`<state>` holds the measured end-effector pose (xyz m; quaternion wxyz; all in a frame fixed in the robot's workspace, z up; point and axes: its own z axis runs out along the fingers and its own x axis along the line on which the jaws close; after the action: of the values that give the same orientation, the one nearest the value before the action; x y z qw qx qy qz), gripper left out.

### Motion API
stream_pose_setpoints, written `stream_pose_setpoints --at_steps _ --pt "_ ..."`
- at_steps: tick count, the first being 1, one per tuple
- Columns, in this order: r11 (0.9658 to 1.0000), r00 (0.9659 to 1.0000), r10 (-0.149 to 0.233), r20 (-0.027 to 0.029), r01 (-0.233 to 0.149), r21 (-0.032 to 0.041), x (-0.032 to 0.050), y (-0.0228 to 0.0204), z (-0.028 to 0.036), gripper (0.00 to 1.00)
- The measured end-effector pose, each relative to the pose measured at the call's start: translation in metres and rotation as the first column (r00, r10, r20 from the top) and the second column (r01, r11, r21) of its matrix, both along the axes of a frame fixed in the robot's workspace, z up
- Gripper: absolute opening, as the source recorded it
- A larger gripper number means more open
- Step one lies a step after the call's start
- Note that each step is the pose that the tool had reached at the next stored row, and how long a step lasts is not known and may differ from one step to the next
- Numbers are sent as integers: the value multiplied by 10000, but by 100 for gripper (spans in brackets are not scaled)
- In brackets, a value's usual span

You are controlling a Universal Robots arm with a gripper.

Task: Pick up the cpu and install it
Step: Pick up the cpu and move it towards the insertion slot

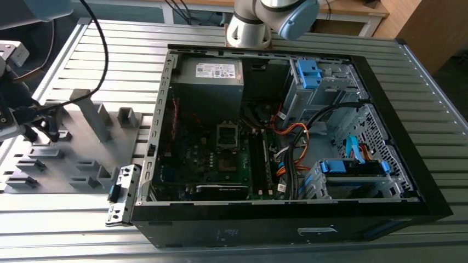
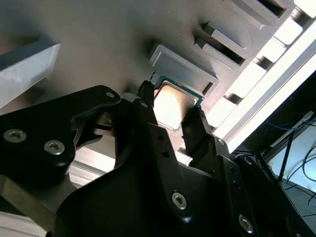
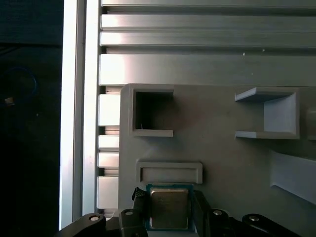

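Ribbed metal surface [image 1: 409, 66] carrying a grey tray [image 3: 222, 163] — your claw [image 2: 172, 109] is clamped on two opposite edges of the cpu [image 3: 169, 210] there. Keep it level; lift straight, clear of the raised blocks [image 3: 169, 173].

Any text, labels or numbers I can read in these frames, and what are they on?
Nothing can be read.
white label on the power-supply box: print too small.
sticker on the computer case front edge: too small.
cpu top, in the first wrist view: no print legible.
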<state>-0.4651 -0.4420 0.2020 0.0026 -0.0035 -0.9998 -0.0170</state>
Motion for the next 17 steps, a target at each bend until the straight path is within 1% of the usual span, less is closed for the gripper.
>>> stream_pose_setpoints --at_steps 7,17 --pt "10000 10000 0 0 0 0 2 0 167 47" --pt "10000 10000 0 -1 0 0 8 0 449 47"
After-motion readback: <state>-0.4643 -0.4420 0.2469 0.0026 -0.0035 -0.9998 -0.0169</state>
